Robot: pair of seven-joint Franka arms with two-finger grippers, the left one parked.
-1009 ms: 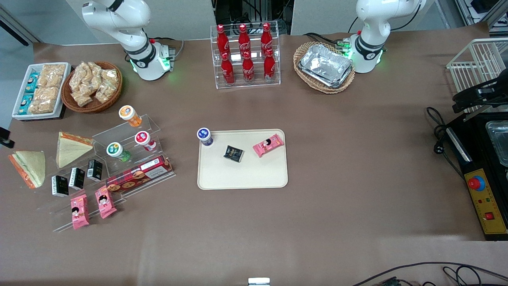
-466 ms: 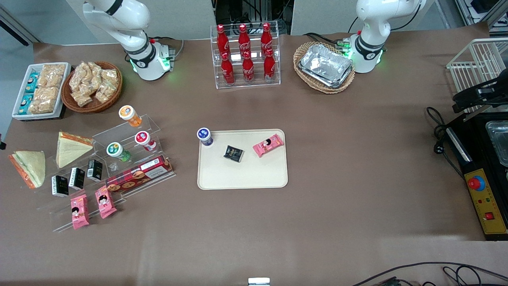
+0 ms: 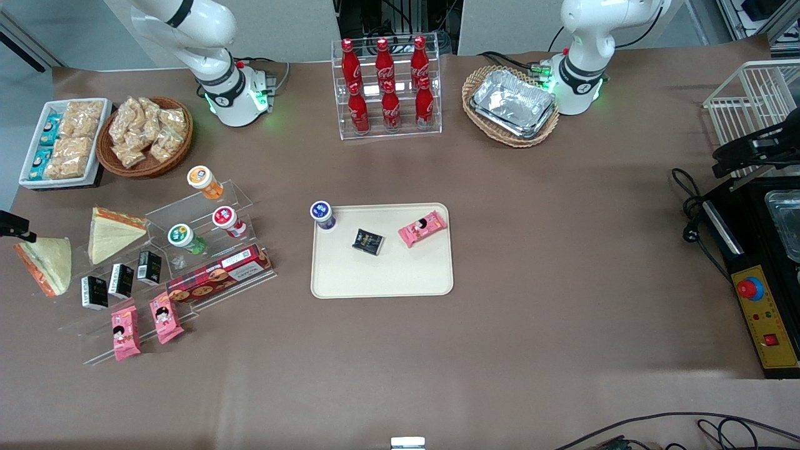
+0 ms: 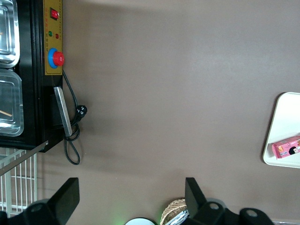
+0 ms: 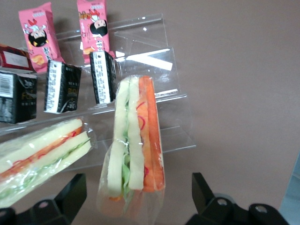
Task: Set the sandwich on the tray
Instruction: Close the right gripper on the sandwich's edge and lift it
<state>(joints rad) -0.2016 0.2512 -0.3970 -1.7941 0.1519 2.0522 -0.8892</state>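
Note:
The sandwich (image 3: 49, 265) lies at the working arm's end of the table, a pale wedge with green and orange-red edge layers in clear wrap. In the right wrist view it (image 5: 133, 140) stands on edge between my fingers. My gripper (image 5: 137, 199) is open above it, fingers (image 5: 70, 194) wide apart on either side and not touching it. In the front view only a dark part of the gripper (image 3: 17, 227) shows, at the sandwich's corner. The cream-beige tray (image 3: 381, 284) lies mid-table and also shows in the left wrist view (image 4: 283, 126).
A second pale wedge (image 3: 112, 232) lies beside the sandwich, against a clear acrylic stand (image 3: 187, 262) with black cartons, pink packets and cups. On the tray are a blue-lidded cup (image 3: 321, 212), a black packet (image 3: 367, 241) and a pink packet (image 3: 423, 228).
The gripper's dark part has come in from the view's edge and now stands over the sandwich's corner. The sandwich and the things on the tray have not moved.

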